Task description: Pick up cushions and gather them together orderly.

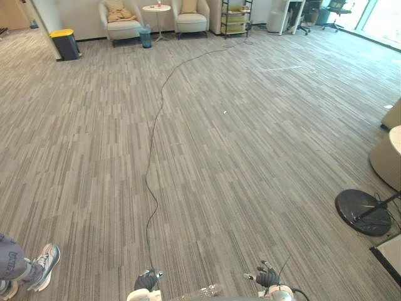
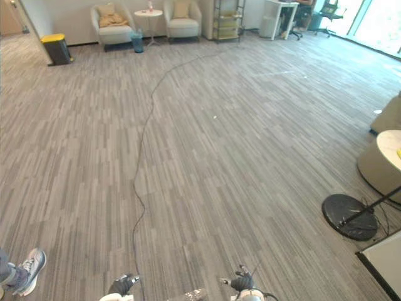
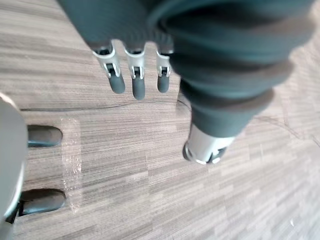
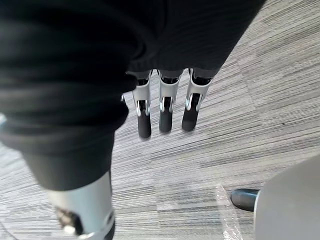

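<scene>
Grey carpet [image 1: 250, 157] runs to far armchairs [image 1: 192, 24] holding cushions [image 1: 188, 6], round base [image 1: 362, 212] right.

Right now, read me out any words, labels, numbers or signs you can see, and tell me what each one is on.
No text here can be read.
Pale print on the person's trouser leg: too blurred to read.
The yellow-lidded bin and the cushions on the armchairs: no lettering visible from this far.
</scene>
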